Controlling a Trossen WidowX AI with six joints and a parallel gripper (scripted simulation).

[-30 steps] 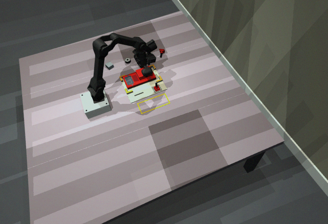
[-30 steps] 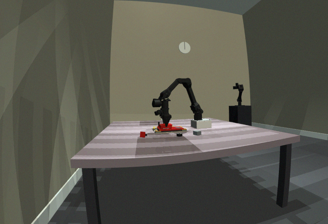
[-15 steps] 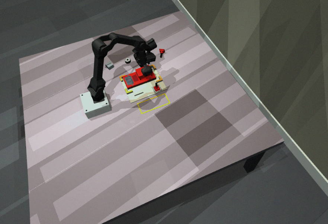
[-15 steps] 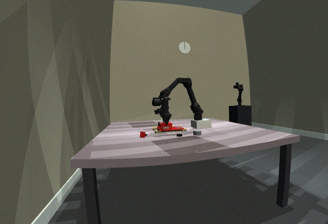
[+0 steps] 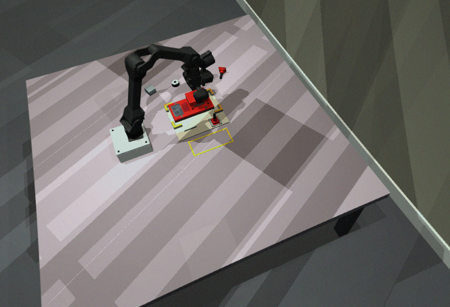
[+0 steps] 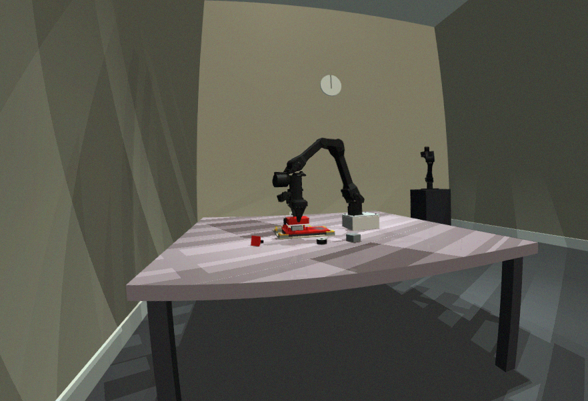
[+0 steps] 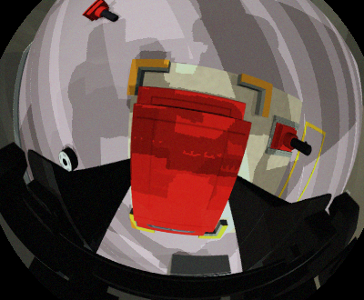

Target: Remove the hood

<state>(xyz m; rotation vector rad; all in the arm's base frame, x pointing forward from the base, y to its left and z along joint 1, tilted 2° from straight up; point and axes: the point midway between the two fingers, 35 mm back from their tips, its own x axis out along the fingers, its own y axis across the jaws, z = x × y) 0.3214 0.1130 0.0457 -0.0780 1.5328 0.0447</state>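
Hood gripped and lifted off the car

My gripper (image 5: pixel 200 94) is clamped on the red hood (image 7: pixel 187 167) at mid-frame, which, judging by the exterior view, sits raised above the car (image 5: pixel 185 107) on its board (image 5: pixel 202 126). I took it across its width so it hangs level. The yellow zone (image 5: pixel 209 142) lies lower right, just past the board edge; the red peg (image 5: pixel 215 120) by that edge is what I'd skirt.

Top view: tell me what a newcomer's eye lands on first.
The bright red toy car on its tan board, mid-table, with the black gripper directly over it, jaws shut on the red hood. Next, the yellow marked area just beyond the board.
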